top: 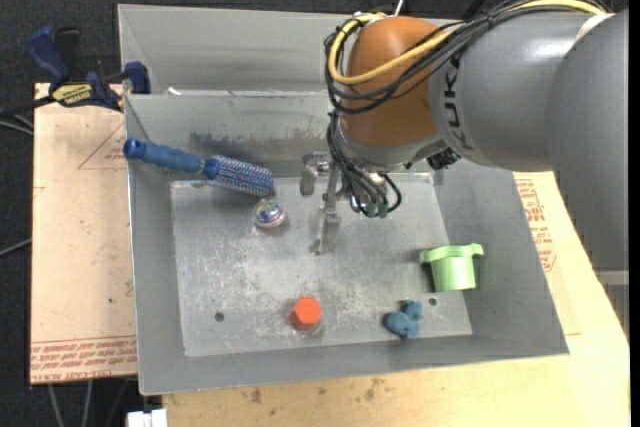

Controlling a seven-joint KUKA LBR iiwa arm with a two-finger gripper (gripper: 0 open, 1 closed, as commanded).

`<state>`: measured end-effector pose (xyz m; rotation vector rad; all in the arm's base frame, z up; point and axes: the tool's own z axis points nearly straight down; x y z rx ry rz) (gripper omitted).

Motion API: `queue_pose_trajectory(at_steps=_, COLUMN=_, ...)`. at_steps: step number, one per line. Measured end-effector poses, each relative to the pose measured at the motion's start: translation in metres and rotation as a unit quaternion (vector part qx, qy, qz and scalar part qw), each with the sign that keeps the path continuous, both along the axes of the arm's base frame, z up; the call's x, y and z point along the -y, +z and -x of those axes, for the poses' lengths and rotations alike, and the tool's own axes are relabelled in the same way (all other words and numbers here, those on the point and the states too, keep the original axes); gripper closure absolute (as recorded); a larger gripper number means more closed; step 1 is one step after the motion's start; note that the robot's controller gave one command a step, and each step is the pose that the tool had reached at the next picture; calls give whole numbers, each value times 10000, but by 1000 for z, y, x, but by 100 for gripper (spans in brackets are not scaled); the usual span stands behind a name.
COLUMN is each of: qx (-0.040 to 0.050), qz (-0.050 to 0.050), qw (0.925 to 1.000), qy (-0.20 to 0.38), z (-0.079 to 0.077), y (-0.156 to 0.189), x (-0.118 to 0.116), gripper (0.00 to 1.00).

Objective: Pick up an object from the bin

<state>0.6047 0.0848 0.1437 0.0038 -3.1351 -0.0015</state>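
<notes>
My gripper (323, 233) hangs under the arm's orange dome over the middle of the bin floor, its tip low above bare metal. A small silvery round thing with a coloured top (268, 214) lies just left of it, apart from it. A blue-handled brush (205, 166) lies further left along the back wall. A small red-orange block (306, 313) sits on the floor toward the front, below the gripper. I see nothing held in the gripper.
A light green cup-like piece (452, 267) lies on its side at the right. A small blue lump (404, 320) sits near the front right corner. The arm and its cables cover the back right of the bin.
</notes>
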Motion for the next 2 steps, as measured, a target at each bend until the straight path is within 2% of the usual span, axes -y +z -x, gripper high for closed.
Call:
queue_pose_trajectory(at_steps=1, qx=53, qz=-8, qw=9999, qy=-107, z=-41, y=-76, x=-50, gripper=0)
queue_pose_trajectory(at_steps=2, qx=67, qz=-7, qw=9999, qy=-127, z=-42, y=-70, x=-48, gripper=100)
